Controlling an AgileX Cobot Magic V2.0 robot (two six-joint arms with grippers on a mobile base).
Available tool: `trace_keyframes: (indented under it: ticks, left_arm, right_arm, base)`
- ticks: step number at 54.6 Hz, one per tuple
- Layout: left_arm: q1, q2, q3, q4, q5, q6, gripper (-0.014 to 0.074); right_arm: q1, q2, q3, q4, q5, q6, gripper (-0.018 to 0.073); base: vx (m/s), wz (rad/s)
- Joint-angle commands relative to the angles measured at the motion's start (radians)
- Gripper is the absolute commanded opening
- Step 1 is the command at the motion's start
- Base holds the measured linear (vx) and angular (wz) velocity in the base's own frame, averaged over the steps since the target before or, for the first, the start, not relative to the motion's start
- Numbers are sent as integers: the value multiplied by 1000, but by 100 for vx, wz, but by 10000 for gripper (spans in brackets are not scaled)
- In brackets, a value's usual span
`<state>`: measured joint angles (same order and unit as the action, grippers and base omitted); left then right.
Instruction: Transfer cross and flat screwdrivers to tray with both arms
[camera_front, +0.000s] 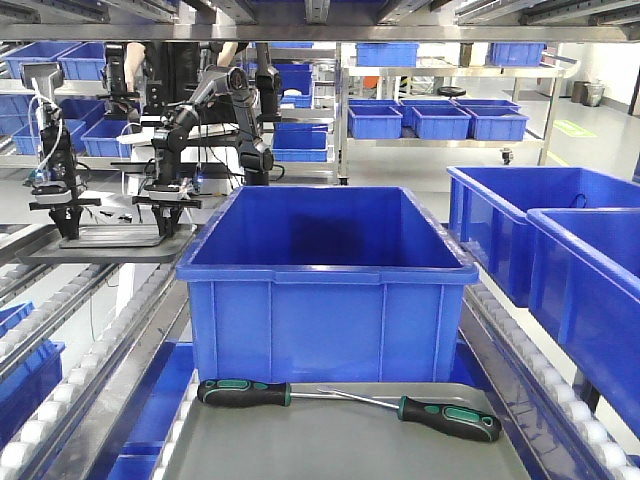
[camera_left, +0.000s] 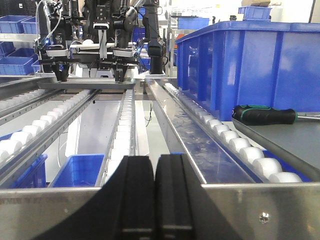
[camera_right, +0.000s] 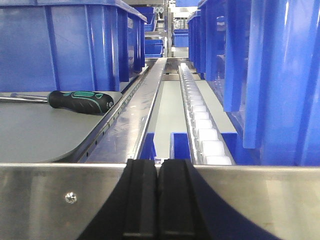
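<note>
Lying already on the wide flat grey metal tray, shafts crossing: two black-and-green-handled steel screwdrivers. Probably stiff, light, slippery along shafts; gripping chunky handles best. Resting pressed together, empty: left hand, right hand.

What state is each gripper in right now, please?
Left gripper: shut, pads pressed together, holding nothing.
Right gripper: shut, pads pressed together, holding nothing.
</note>
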<state>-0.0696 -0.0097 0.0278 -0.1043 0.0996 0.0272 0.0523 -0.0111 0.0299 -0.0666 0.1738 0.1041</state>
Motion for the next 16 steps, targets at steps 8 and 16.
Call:
trace_keyframes:
  ticks: [8,16]
  left_arm:
    - [-1,17,-27,-2,-80,-8,-6]
    - [-1,17,-27,-2,-80,-8,-6]
  right_arm:
    - [1,-5,8,-2,-81,-5,-8]
    - [1,-5,8,-2,-81,-5,-8]
  base:
    - [0,0]
    - [0,0]
